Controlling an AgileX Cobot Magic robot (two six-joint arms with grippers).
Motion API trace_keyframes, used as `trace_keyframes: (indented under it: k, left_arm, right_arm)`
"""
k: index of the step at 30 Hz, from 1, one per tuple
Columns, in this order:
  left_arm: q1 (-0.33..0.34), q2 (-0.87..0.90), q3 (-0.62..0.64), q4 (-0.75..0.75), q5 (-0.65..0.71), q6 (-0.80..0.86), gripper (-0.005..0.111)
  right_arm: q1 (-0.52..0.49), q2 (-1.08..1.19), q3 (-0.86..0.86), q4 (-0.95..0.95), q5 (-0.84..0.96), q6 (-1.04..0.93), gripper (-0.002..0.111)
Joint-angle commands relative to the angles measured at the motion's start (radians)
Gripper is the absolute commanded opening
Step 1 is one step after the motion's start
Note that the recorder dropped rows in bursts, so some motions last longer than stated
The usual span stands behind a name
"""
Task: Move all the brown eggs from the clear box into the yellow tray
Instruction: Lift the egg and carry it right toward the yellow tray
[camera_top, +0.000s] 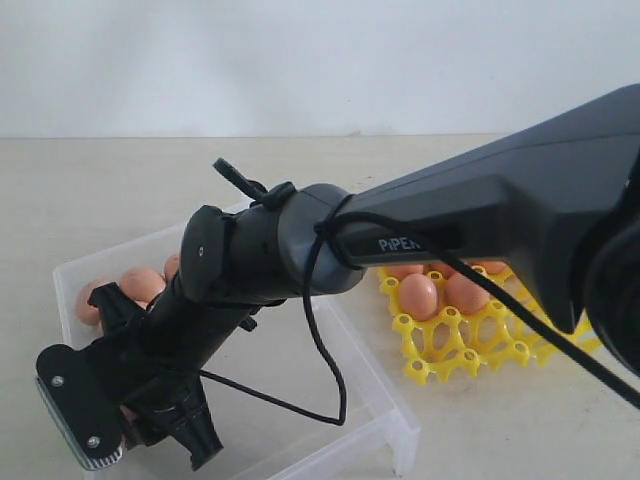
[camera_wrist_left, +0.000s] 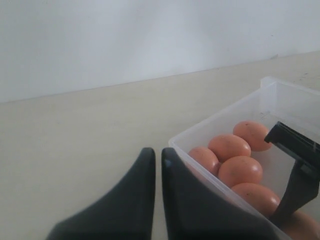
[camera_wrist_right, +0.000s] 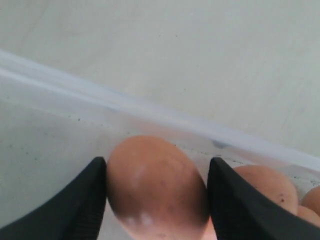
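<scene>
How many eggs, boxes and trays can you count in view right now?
brown eggs in the clear box: 6 showing, one cut off at the frame edge
brown eggs in the yellow tray: 2 in full; the arm hides the rest
clear box: 1
yellow tray: 1
Total: 10 things countable, at least

Exterior view: raised and close beside the right arm (camera_top: 480, 210), which fills much of the frame, facing down across the desk (camera_top: 100, 190) toward a white wall (camera_top: 300, 60). Left wrist view: raised, looking over the left hand (camera_wrist_left: 158, 152) along the desk. Right wrist view: inside the clear box (camera_wrist_right: 100, 100), very near, looking between the fingers of the right hand (camera_wrist_right: 156, 165) at a brown egg (camera_wrist_right: 155, 195). All three views share the clear box.
</scene>
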Motion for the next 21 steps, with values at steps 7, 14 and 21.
trace_keyframes:
  k: [7, 14, 21]
  left_arm:
    - [-0.003, -0.003, 0.004, -0.007, -0.008, -0.001, 0.004]
    - [-0.003, -0.003, 0.004, -0.007, -0.008, -0.001, 0.004]
    - [-0.003, -0.003, 0.004, -0.007, -0.008, -0.001, 0.004]
  right_arm:
    - [0.001, -0.039, 0.004, -0.017, 0.007, 0.453, 0.0]
    - [-0.001, -0.132, 0.004, -0.019, 0.003, 0.699, 0.0]
    - [-0.02, -0.168, 0.004, -0.035, 0.001, 0.921, 0.0]
